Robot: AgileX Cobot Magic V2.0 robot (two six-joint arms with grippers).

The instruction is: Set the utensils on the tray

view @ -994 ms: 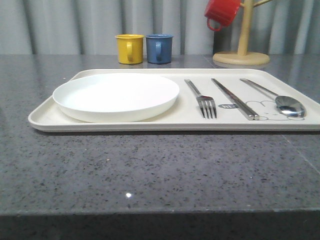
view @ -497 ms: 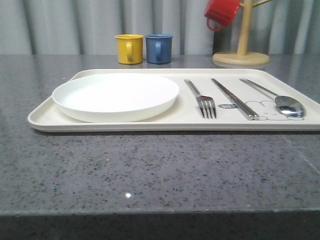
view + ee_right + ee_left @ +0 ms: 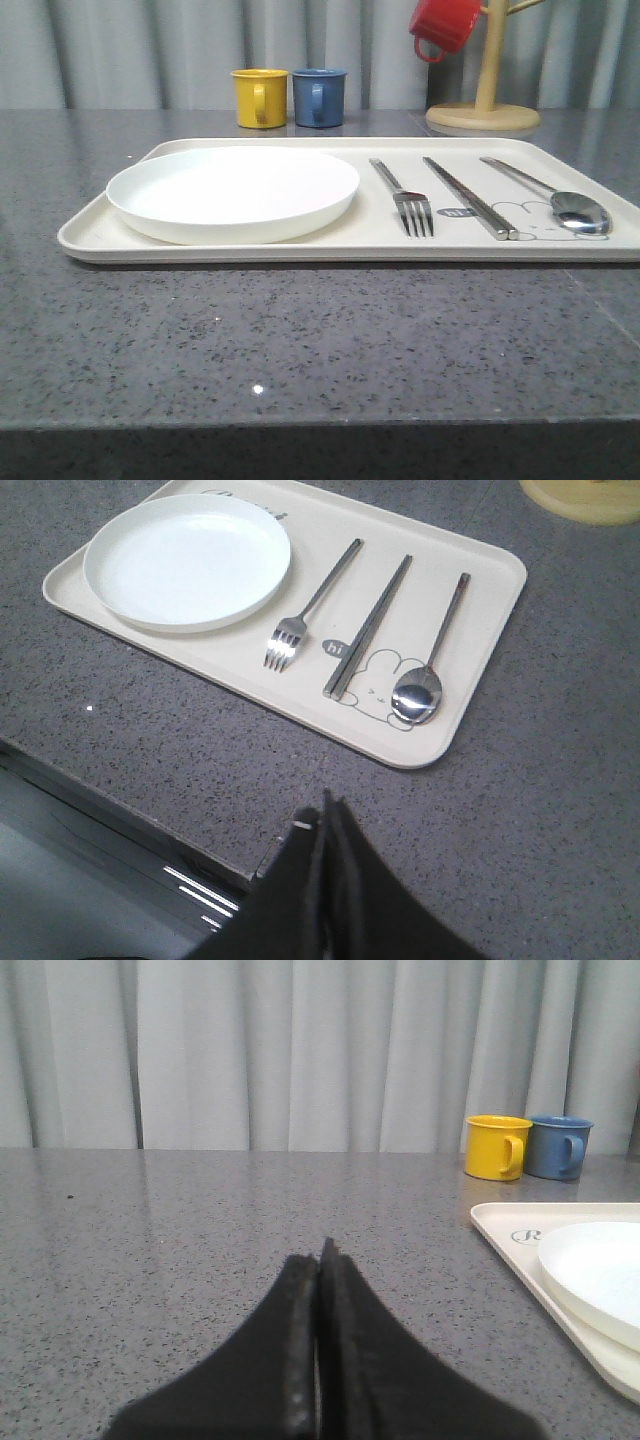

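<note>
Your plate point(image 3: 232, 190), fork point(image 3: 402, 194), chopsticks point(image 3: 467, 196) and spoon point(image 3: 552, 198) lie on the tray point(image 3: 90, 238), handles apparently pointing away from you; both grippers, left point(image 3: 318, 1260) and right point(image 3: 327, 815), fingers closed and empty, sit clear.

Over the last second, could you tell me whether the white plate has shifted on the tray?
No. The white plate keeps its place against the fork and the tray rim; the tiny offset moves everything alike.
</note>
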